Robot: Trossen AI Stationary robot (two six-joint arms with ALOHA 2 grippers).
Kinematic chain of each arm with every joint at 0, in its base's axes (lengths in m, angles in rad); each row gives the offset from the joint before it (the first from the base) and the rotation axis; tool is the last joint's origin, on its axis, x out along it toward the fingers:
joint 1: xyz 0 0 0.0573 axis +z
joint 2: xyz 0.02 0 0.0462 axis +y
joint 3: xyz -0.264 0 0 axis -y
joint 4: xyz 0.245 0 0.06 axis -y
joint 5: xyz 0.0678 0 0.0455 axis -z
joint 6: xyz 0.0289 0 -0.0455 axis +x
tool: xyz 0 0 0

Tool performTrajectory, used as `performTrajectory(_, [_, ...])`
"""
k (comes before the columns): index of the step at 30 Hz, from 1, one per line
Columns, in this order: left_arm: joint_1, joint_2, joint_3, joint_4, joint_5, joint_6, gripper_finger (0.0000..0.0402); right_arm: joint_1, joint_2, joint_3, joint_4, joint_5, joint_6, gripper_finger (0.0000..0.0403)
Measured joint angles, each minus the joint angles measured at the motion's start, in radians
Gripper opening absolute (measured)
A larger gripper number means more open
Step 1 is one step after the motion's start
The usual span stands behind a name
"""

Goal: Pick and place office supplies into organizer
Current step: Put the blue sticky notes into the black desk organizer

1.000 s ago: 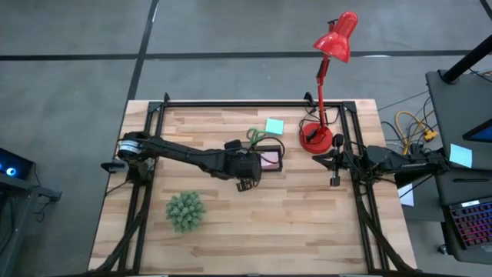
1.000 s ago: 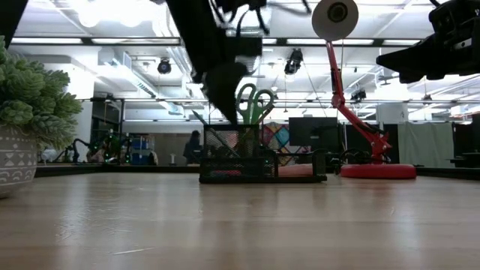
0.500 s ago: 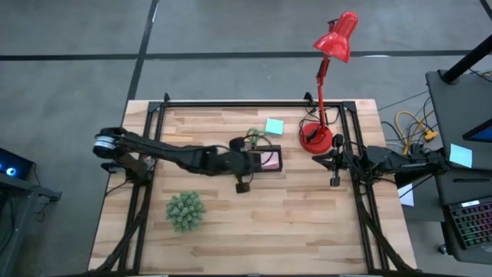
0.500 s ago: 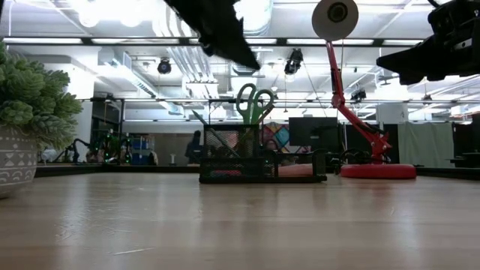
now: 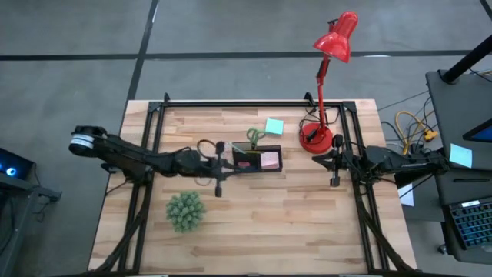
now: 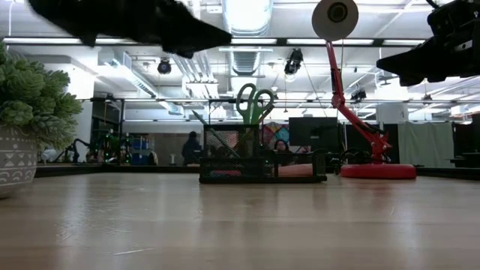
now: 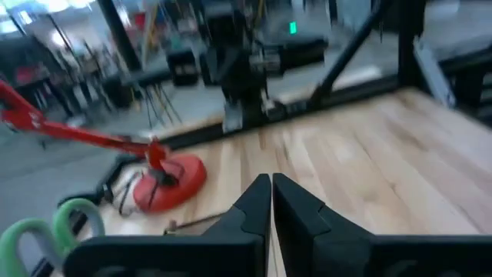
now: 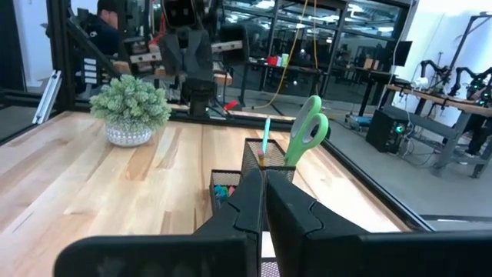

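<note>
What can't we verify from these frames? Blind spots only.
- Small items inside the black mesh organizer: too small in the high view; the mesh wall hides them in the low view.
- Teal sticky-note pad on the table: the organizer blocks it in the low view.
- Organizer's near compartments: the right gripper covers them in the right wrist view.
- Green-handled scissors: blurred and cut off by the edge in the left wrist view.

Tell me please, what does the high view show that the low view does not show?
Only the high view shows the teal sticky-note pad lying on the table outside the organizer, the pink pad inside it, and both shut grippers: left gripper beside the organizer, right gripper waiting at the table's right edge. Only the low view shows the room behind. Both show the scissors upright in the organizer, the red lamp and the plant.
</note>
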State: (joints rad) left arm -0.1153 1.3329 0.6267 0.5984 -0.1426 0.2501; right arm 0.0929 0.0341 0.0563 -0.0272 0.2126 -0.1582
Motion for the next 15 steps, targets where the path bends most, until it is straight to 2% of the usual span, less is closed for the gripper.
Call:
performTrajectory(3, [0.012, -0.01, -0.111, 0.208, 0.034, 0.02, 0.0001, 0.0, 0.0, 0.0, 0.001, 0.0, 0.001, 0.0009])
performTrajectory(5, [0.023, -0.013, -0.159, 0.288, 0.039, 0.025, 0.0001, 0.0, 0.0, 0.0, 0.001, 0.001, 0.001, 0.0009])
performTrajectory(15, [0.145, -0.085, -0.251, 0.305, 0.09, 0.043, 0.0001, 0.0, 0.0, 0.0, 0.001, 0.001, 0.023, 0.0008])
